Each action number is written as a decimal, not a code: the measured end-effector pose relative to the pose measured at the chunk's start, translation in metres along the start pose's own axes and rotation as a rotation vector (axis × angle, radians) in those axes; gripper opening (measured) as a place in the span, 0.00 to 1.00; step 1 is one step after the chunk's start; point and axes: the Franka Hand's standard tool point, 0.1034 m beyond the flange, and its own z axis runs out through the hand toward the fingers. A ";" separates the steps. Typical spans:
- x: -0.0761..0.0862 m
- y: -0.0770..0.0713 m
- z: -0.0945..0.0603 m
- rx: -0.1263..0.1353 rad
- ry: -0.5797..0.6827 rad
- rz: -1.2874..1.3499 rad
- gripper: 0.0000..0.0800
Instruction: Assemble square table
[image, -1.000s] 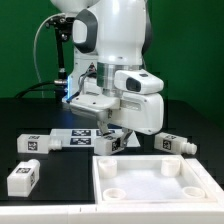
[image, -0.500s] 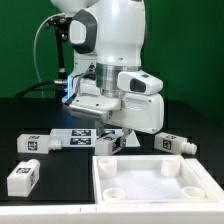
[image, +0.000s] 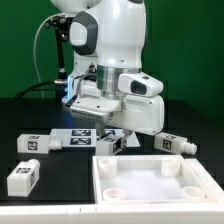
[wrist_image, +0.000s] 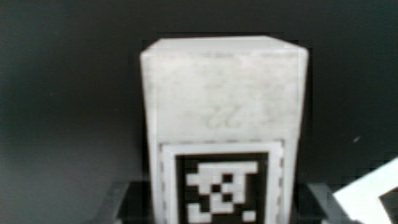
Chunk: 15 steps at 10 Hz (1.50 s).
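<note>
The square table's top (image: 150, 180) lies at the front on the exterior view's right, a white square piece with round corner sockets. My gripper (image: 108, 138) is down at the table just behind its back left corner, shut on a white block leg (image: 109, 144). In the wrist view this leg (wrist_image: 217, 110) fills the middle of the picture, its black-and-white tag toward my gripper (wrist_image: 217, 206), and a dark finger (wrist_image: 135, 202) presses each side. Loose legs lie at the front left (image: 22, 178), the left (image: 34, 143) and the right (image: 176, 145).
The marker board (image: 76, 137) lies flat behind the table top, mostly left of my gripper in the exterior view. The robot's big white body (image: 115, 50) and a black cable (image: 40, 60) rise behind. A white corner (wrist_image: 377, 196) shows beside the held leg in the wrist view.
</note>
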 end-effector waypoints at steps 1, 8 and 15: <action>-0.002 0.000 0.000 0.007 0.000 0.002 0.36; -0.022 0.001 -0.031 -0.019 -0.055 0.238 0.81; -0.046 0.018 -0.057 -0.099 -0.102 0.634 0.81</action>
